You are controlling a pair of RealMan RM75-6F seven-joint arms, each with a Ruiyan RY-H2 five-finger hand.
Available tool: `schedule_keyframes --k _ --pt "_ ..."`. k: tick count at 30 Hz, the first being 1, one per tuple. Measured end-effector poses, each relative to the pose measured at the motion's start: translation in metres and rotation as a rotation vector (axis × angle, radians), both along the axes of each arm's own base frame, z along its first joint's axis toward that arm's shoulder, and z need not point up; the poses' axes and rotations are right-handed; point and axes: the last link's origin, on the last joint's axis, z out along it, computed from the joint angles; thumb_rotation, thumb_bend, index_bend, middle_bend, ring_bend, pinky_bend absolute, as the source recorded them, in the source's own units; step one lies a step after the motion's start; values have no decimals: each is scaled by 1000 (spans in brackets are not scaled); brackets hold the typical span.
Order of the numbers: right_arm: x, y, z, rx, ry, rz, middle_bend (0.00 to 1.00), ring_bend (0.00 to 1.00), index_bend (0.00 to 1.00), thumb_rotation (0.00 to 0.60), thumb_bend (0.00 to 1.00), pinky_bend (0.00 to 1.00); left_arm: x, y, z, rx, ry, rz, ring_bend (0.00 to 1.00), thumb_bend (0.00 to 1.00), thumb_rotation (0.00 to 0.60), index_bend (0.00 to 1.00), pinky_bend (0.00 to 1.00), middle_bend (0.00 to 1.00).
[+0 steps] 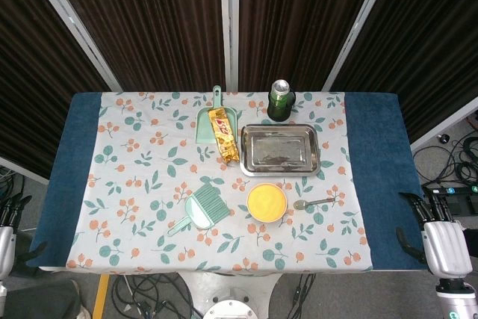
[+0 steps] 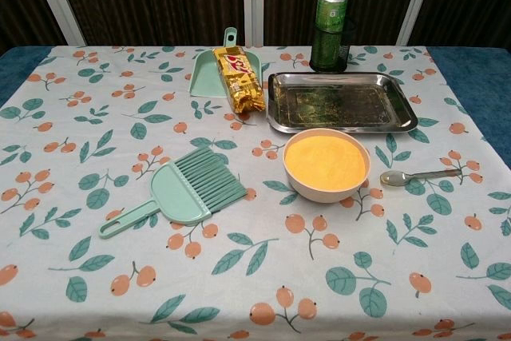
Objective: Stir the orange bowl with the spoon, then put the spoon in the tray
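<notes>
A rectangular table (image 1: 373, 184) with a dark blue top fills most of the head view, and a white cloth (image 1: 134, 177) printed with teal leaves and orange berries covers its middle. Behind it hang dark pleated curtains (image 1: 149, 20) split by pale metal struts; cables lie on the grey floor at the right.

The shiny steel tray (image 2: 403, 113), a shallow rectangle with rounded corners and a smudged base, lies right of centre towards the back of the cloth. Just in front of it, close but apart, stands the orange bowl (image 2: 327, 167), round, pale-walled and full of a fine orange powder. The metal spoon (image 2: 415, 176) lies flat on the cloth just right of the bowl, its scoop towards the bowl.

A mint plastic brush (image 2: 180, 191) with ribbed bristles lies left of the bowl. A matching dustpan (image 2: 214, 69) sits further back, with a glossy gold snack packet (image 2: 239, 77) lying partly on it. A green can (image 2: 331, 25) stands upright beyond the tray.

The right hand (image 1: 441, 240) hangs off the table's right edge, dark fingers spread and holding nothing. The left hand (image 1: 9, 218) is only partly seen at the left edge, fingers apart, nothing in them.
</notes>
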Motion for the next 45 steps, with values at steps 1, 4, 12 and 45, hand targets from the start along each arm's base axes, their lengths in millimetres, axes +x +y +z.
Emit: schedule_keyframes --k 1,4,12,45 --pt "0 0 0 -2 -1 0 211 38 168 600 320 103 0 0 0 -1 0 0 116 104 600 176 136 179" --pt "0 -1 1 -2 -2 2 221 39 168 600 320 103 1 0 0 -4 3 1 116 104 600 176 137 179" --pt "2 -5 -2 9 -1 9 315 149 168 600 289 175 0 -1 0 -7 -4 8 116 105 600 176 136 179" --pt "19 -149 -162 456 249 -16 933 1000 462 600 288 1000 -10 11 -6 -56 -25 56 116 105 600 176 136 179"
